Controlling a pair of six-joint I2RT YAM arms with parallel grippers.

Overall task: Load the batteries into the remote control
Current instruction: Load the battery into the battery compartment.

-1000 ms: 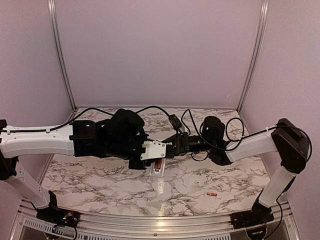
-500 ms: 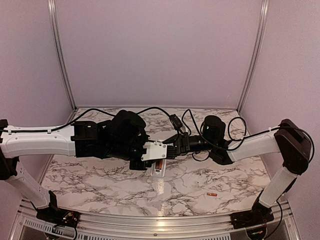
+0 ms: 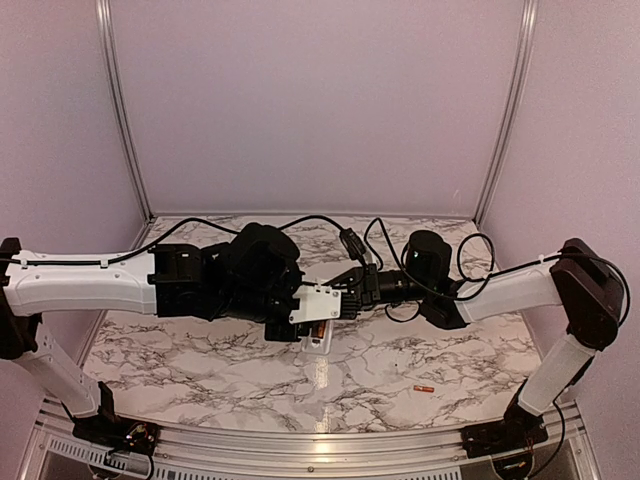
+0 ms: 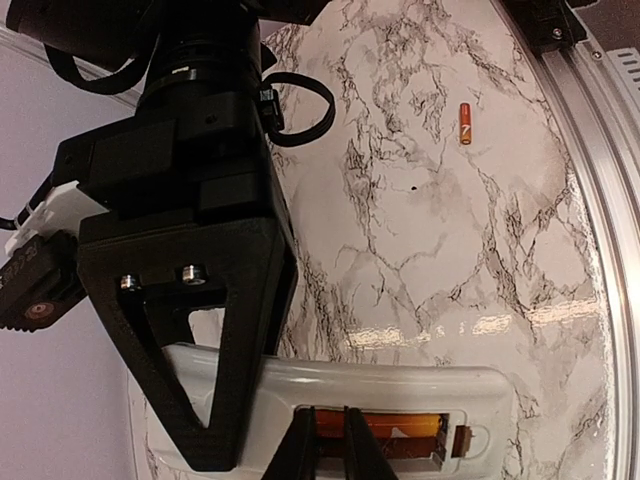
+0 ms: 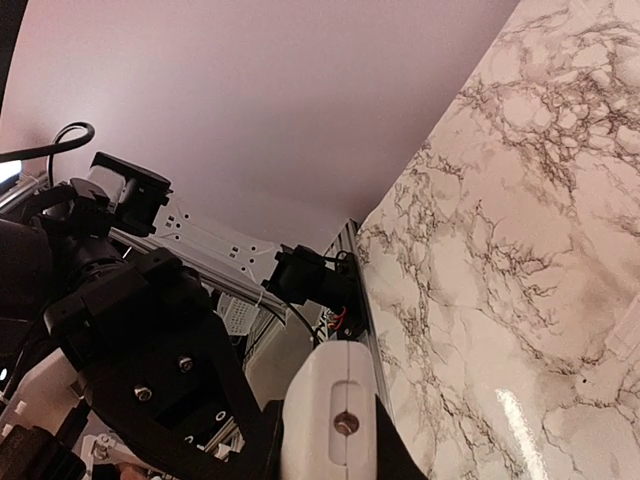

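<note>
Orange spare battery (image 3: 422, 387) lies on the marble table (image 3: 200, 360) at 5 o'clock. At centre, the right gripper (image 5: 325, 450) clamps the white remote control (image 3: 322, 345). The left gripper (image 4: 333, 445), fingers together, rests on a second battery (image 4: 405, 428) in its recess.

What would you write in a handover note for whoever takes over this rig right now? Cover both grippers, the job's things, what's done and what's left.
Left gripper: shut, tips at the first battery.
Right gripper: shut on the remote control, battery recess showing.
Done: first battery lies in the recess; whether it is fully seated is unclear.
Left: fetch the second battery from the table and load it.
</note>
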